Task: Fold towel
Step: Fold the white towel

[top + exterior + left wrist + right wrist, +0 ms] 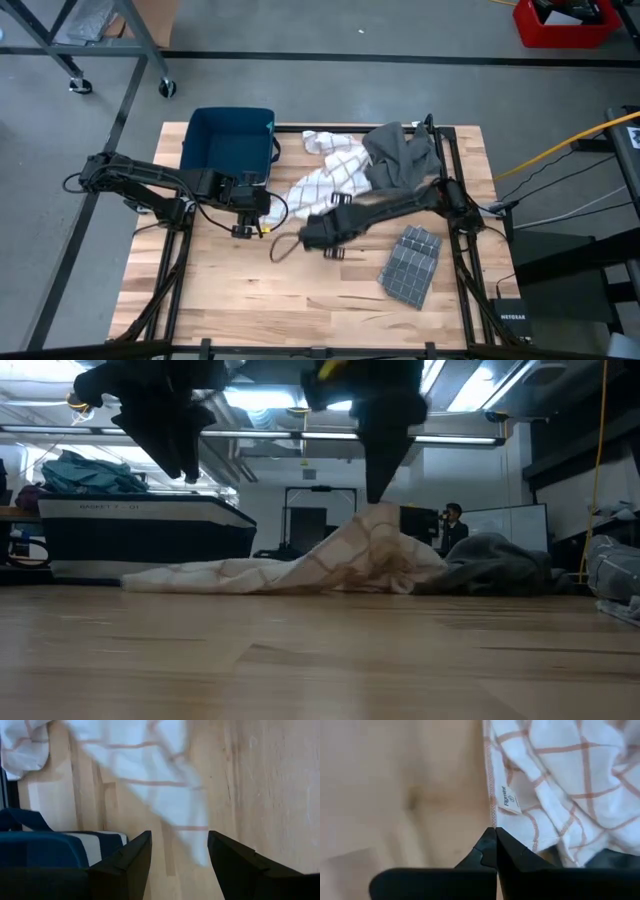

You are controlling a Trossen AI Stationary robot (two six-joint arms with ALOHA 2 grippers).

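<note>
On the worktop (250, 300): right pincer (312, 237) pinching the checked towel's (335, 172) hem.

High view: the towel lies crumpled beside a grey cloth (400, 155), which overlaps it and may snag; a blue bin (230, 145) and a folded grey towel (410, 262) flank the work area. Left wrist view: the left pincer (179, 851) hovers spread above the towel's edge, probably ready for a second grip. Right wrist view: fingers pressed together on the hem beside the label (509, 798).

blue bin (230, 145) | grey cloth (400, 155) | folded grey towel (411, 262) | table (300, 300)
</note>
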